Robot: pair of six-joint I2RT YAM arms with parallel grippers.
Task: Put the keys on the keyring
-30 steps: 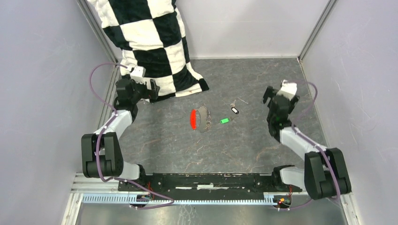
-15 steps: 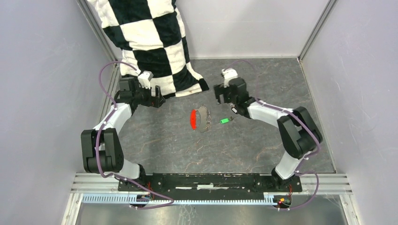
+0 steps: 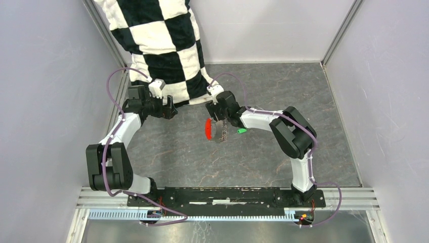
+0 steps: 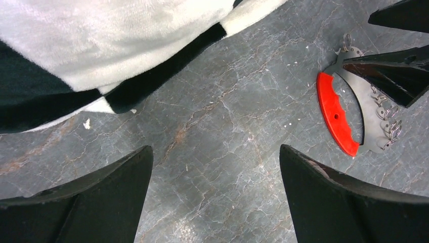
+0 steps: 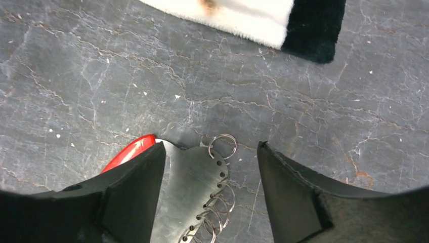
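The keyring [image 3: 217, 130] lies flat on the grey floor mid-table: a metal plate [image 5: 189, 185] with a row of small split rings [image 5: 222, 144] and a curved red piece [image 4: 336, 117]. My right gripper [image 5: 210, 147] is open and straddles the plate's top end, its left finger [image 5: 136, 187] over the plate's edge and a clear gap on the right side. A key with a green tag [image 3: 242, 130] rests just right of the keyring, beside the right arm. My left gripper [image 4: 215, 149] is open and empty over bare floor, left of the keyring.
A black-and-white checkered blanket hangs in the back left corner, its lower edge close behind both grippers [image 4: 101, 45]. Grey walls enclose the table on three sides. The right arm [image 3: 283, 124] stretches across the middle.
The right arm has swung from the right side leftward, past the keys, to the keyring's top end, and its jaws have narrowed a little. The left gripper has shifted slightly right.
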